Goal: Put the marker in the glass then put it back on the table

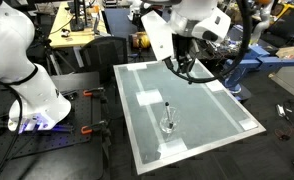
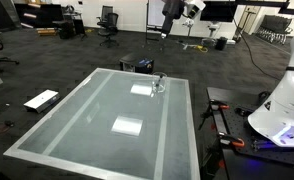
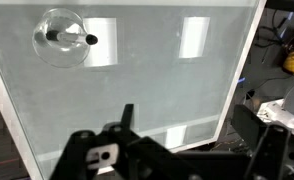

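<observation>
A: Where is the marker (image 1: 166,110) sitting?

B: It is standing inside the glass (image 1: 168,124), leaning a bit, w/ its top poking above the rim. In the wrist view, looking down from above, the marker (image 3: 72,39) is showing across the inside of the glass (image 3: 62,38), top left of the pic.

A: And where is the glass standing?

B: It is resting upright on the table (image 1: 217,110), near one corner, beside a white tape patch (image 1: 147,98). In an exterior view taken from the opposite end, the glass (image 2: 158,86) is showing near the far edge of the table (image 2: 97,120).

A: What is the gripper (image 1: 187,72) doing?

B: It is hanging high over the far side of the table, well apart from the glass and touching nothing. In the wrist view one dark finger (image 3: 127,118) is showing w/ bare tabletop right next to it, so the jaws are standing apart and holding nothing.

A: Anything else around?

B: The robot's own white base (image 1: 17,70) is sitting just off the table's edge. Desks and chairs are filling the bkgd.
</observation>
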Available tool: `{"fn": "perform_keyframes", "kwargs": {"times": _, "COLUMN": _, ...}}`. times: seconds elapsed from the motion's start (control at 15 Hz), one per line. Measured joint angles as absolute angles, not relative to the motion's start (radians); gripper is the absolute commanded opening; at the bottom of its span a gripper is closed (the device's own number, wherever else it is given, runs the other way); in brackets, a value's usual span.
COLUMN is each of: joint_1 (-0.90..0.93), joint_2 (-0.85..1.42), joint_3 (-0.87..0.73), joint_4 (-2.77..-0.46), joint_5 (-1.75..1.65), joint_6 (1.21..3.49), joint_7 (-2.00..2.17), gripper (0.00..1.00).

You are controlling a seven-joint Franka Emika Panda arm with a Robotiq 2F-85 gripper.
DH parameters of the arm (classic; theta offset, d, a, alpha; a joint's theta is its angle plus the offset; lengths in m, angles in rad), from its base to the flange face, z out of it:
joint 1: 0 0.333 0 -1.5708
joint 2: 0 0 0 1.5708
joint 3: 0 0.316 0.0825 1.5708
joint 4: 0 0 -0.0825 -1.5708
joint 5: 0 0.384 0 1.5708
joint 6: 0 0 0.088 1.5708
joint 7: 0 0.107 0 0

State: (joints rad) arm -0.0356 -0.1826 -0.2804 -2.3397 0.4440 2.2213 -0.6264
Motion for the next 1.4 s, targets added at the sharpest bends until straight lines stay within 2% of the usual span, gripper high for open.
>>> {"fn": "perform_keyframes", "kwargs": {"times": 0.6, "joint_1": -0.105, "joint_2": -0.089, "joint_3": -0.298, "joint_4": -2.272, "joint_5": 0.537, "joint_6": 2.144, "joint_7": -1.006, "gripper": 1.00}}
{"fn": "perform_keyframes", "kwargs": {"times": 1.13, "joint_1": -0.115, "joint_2": -0.080, "joint_3": -0.298, "joint_4": -2.262, "joint_5": 0.538, "joint_6": 2.131, "joint_7": -1.023, "gripper": 1.00}}
{"fn": "perform_keyframes", "kwargs": {"times": 1.4, "joint_1": -0.119, "joint_2": -0.064, "joint_3": -0.296, "joint_4": -2.264, "joint_5": 0.664, "joint_6": 2.132, "joint_7": -1.168, "gripper": 1.00}}
